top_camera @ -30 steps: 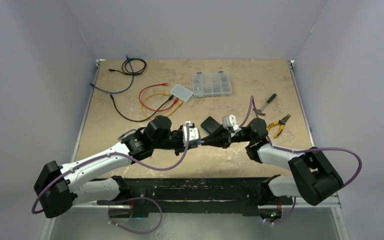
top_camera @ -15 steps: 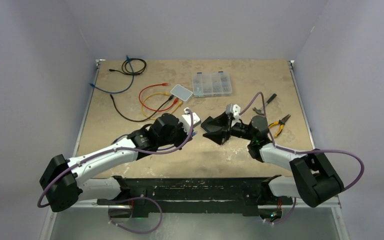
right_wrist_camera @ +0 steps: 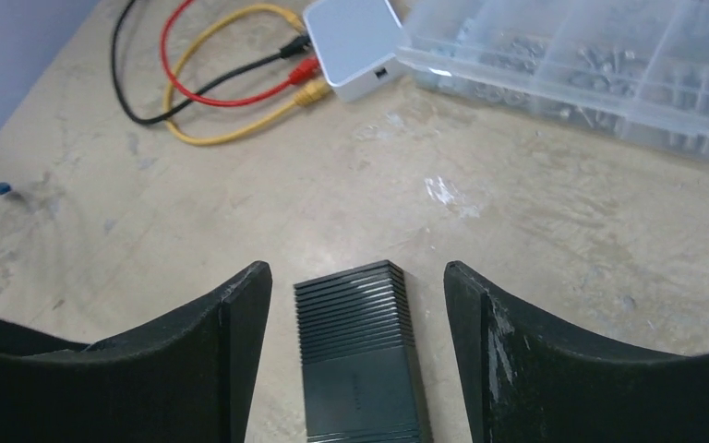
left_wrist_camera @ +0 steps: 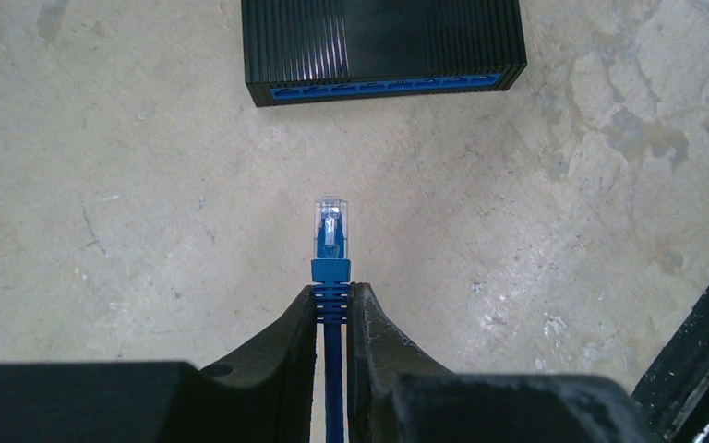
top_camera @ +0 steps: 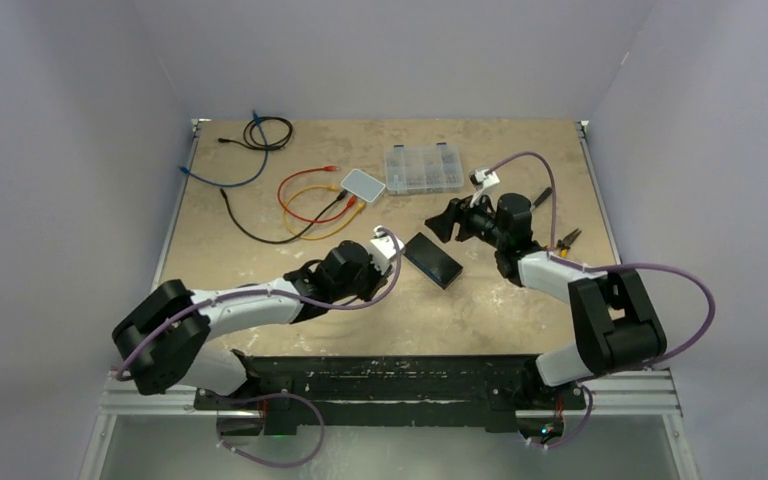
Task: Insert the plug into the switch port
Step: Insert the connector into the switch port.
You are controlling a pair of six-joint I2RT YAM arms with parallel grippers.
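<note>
On the desk (left_wrist_camera: 148, 185) ahead, the switch (left_wrist_camera: 383, 46) faces the plug (left_wrist_camera: 330, 226) pinched in the left gripper (left_wrist_camera: 332, 300); advance straight, port-level. Right gripper (right_wrist_camera: 355, 277) gapes empty.

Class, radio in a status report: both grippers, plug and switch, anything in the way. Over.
Left gripper shut on plug cable, plug short of ports. Right gripper open, not touching switch. Nothing between plug and ports.

Left end effector (left_wrist_camera: 332, 293) pinched tight, arm low; right end effector (right_wrist_camera: 355, 277) (fingers (right_wrist_camera: 240, 323) wide apart) tilted downward.
</note>
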